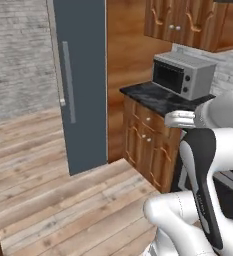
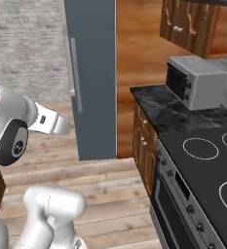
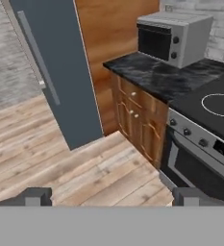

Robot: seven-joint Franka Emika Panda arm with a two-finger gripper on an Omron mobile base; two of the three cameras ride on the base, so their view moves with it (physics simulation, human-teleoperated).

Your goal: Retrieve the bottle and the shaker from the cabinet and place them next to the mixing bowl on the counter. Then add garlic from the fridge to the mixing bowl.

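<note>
1. Ahead of the base, a grey fridge (image 1: 80,85) is seen with its door open; a long vertical handle (image 1: 68,82) runs down the door's left part.
2. Right of the fridge, past a wooden panel, a dark counter (image 3: 156,74) is carried on wooden drawers (image 3: 135,117), and a microwave (image 3: 173,36) stands on it near the wall.
3. A stove (image 2: 207,165) with ring burners is set just beside the counter, nearer the base.
4. Wooden wall cabinets (image 1: 188,22) are hung above the microwave, their doors shut.
5. The gripper (image 3: 111,197) is held wide apart with nothing between its fingertips (image 3: 34,197); it is aimed over the wooden floor (image 3: 60,158) towards the fridge's lower corner, well apart from everything.
6. No bottle, shaker, bowl or garlic can be made out. The garlic is judged to lie inside the open fridge; where the other three are cannot be told.
7. Which stage the task is in cannot be settled. Since the fridge is faced, the garlic step is judged the likelier one.
8. The door is expected to be stiff and heavy. It would best be taken by the handle, near its middle, with the fingers set across the bar.
9. A garlic bulb is judged to be light, rounded and papery, so likely to slip or roll. It should be gripped across its widest part, gently, so that it is not crushed.
10. An off-centre grip on the handle could slide free as the door swings.
</note>
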